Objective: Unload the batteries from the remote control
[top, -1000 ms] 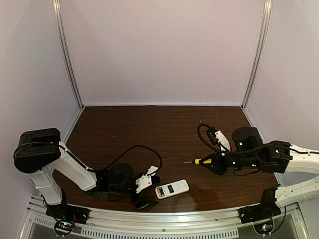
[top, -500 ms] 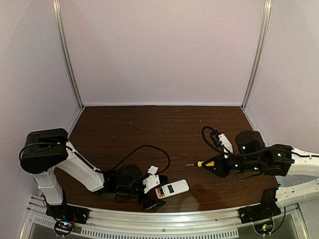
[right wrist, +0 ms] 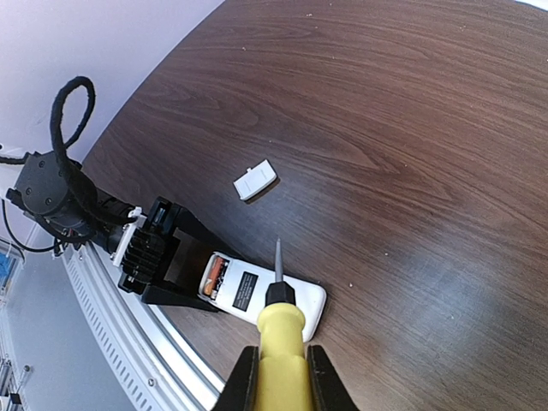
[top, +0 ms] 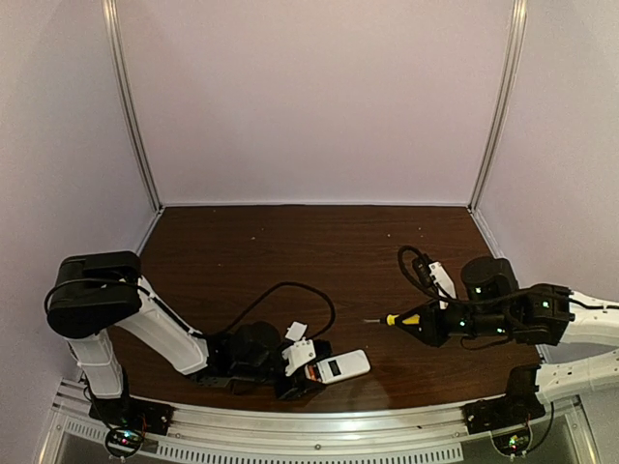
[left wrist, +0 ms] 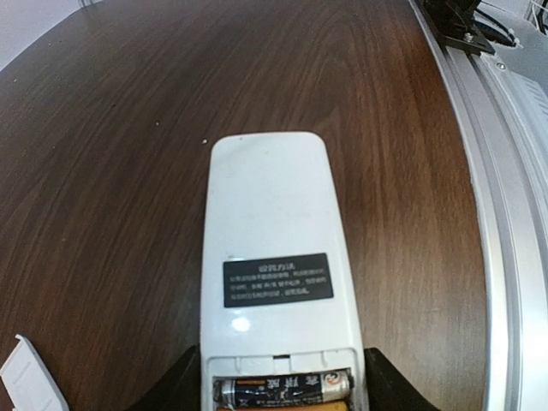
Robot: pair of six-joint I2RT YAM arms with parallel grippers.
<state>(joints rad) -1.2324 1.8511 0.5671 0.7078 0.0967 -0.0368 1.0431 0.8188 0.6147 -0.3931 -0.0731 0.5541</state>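
Thin cylindrical batteries not yet extracted from opened flat white remote control, pinched by left gripper; yellow-handled screwdriver clamped by right gripper.

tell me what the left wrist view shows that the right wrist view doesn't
Only the left wrist view: a close look at the print on the remote's dark label and on the dark battery in the open compartment.

Only the right wrist view: the yellow-handled screwdriver clamped in the right gripper, and the left arm's black cable.

Both: the remote control lying back up, the loose white cover piece, and the left gripper closed on the remote's battery end.
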